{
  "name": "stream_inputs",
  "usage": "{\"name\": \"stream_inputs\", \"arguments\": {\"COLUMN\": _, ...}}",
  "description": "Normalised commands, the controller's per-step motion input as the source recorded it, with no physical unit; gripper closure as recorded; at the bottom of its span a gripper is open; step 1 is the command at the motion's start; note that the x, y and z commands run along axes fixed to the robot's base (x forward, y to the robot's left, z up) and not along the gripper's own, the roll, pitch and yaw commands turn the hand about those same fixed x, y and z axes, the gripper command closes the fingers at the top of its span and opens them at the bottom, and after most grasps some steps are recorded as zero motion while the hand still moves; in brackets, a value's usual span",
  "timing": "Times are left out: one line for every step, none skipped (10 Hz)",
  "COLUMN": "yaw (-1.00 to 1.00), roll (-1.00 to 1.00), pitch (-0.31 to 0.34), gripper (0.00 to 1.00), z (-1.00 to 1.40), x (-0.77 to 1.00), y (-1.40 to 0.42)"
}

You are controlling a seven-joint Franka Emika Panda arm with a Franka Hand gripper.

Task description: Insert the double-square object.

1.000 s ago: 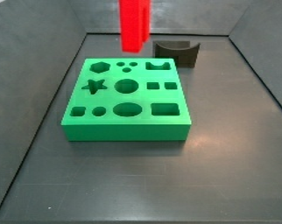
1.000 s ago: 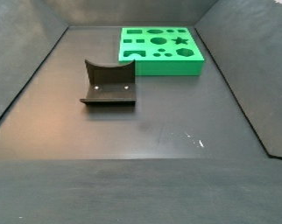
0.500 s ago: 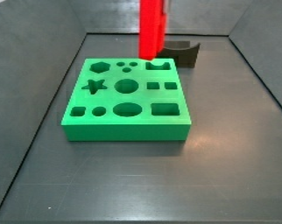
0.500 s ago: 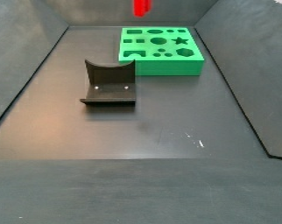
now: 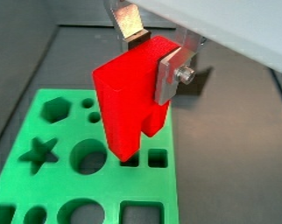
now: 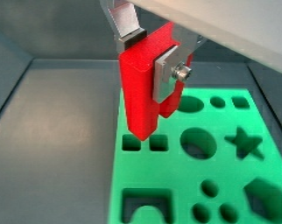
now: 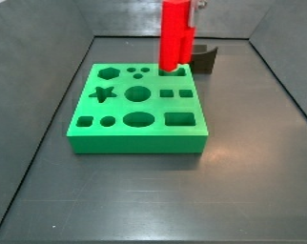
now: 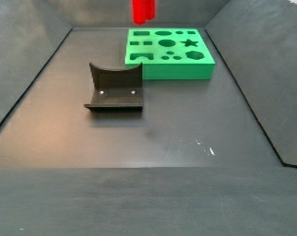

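Observation:
The double-square object [image 7: 175, 36], a tall bright red piece, hangs upright above the green block [image 7: 137, 107]. My gripper [image 5: 150, 52] is shut on its upper part, seen in both wrist views [image 6: 150, 52]. A silver finger [image 5: 167, 74] presses one side and the other finger [image 5: 128, 22] the opposite side. The object's lower end [image 5: 130, 144] hovers over the block's two small square holes [image 5: 158, 158], apart from them. In a side view the object [image 8: 142, 9] shows at the top edge, beside the block [image 8: 170, 53].
A dark grey curved block [image 8: 114, 88] stands on the dark floor, away from the green block; it shows behind the red object in a side view [image 7: 205, 57]. Grey walls enclose the floor on both sides and at the back.
The gripper has carried the red object sideways towards the dark grey curved block, over the green block's two small square holes, and lowered it a little. Nothing else moved.

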Motion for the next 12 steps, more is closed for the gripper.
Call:
{"name": "stream_inputs", "arguments": {"yaw": -0.87, "roll": 0.0, "pitch": 0.0, "gripper": 1.0, "z": -0.25, "x": 0.25, "y": 0.07}}
{"name": "stream_inputs", "arguments": {"yaw": -0.87, "roll": 0.0, "pitch": 0.0, "gripper": 1.0, "z": -0.25, "x": 0.24, "y": 0.07}}
{"name": "stream_inputs", "arguments": {"yaw": -0.87, "roll": 0.0, "pitch": 0.0, "gripper": 1.0, "z": -0.24, "x": 0.23, "y": 0.06}}
{"name": "stream_inputs", "arguments": {"yaw": -0.95, "roll": 0.0, "pitch": 0.0, "gripper": 1.0, "z": -0.28, "x": 0.08, "y": 0.0}}
{"name": "stream_inputs", "arguments": {"yaw": -1.0, "roll": 0.01, "pitch": 0.0, "gripper": 1.0, "z": -0.3, "x": 0.0, "y": 0.0}}
{"name": "stream_inputs", "arguments": {"yaw": -1.0, "roll": 0.04, "pitch": 0.0, "gripper": 1.0, "z": -0.34, "x": -0.01, "y": 0.0}}
{"name": "stream_inputs", "arguments": {"yaw": -1.0, "roll": 0.03, "pitch": 0.02, "gripper": 1.0, "z": -0.3, "x": 0.0, "y": 0.0}}
{"name": "stream_inputs", "arguments": {"yaw": -0.98, "roll": 0.02, "pitch": 0.029, "gripper": 1.0, "z": -0.26, "x": 0.0, "y": -0.04}}
{"name": "stream_inputs", "arguments": {"yaw": -1.0, "roll": 0.02, "pitch": 0.0, "gripper": 1.0, "z": -0.3, "x": 0.0, "y": -0.03}}
{"name": "stream_inputs", "arguments": {"yaw": -0.99, "roll": 0.03, "pitch": 0.001, "gripper": 1.0, "z": -0.28, "x": 0.0, "y": -0.05}}
{"name": "stream_inputs", "arguments": {"yaw": -0.85, "roll": 0.0, "pitch": 0.0, "gripper": 1.0, "z": -0.15, "x": 0.15, "y": -0.15}}
{"name": "stream_inputs", "arguments": {"yaw": -0.64, "roll": 0.0, "pitch": 0.0, "gripper": 1.0, "z": -0.18, "x": 0.33, "y": -0.24}}
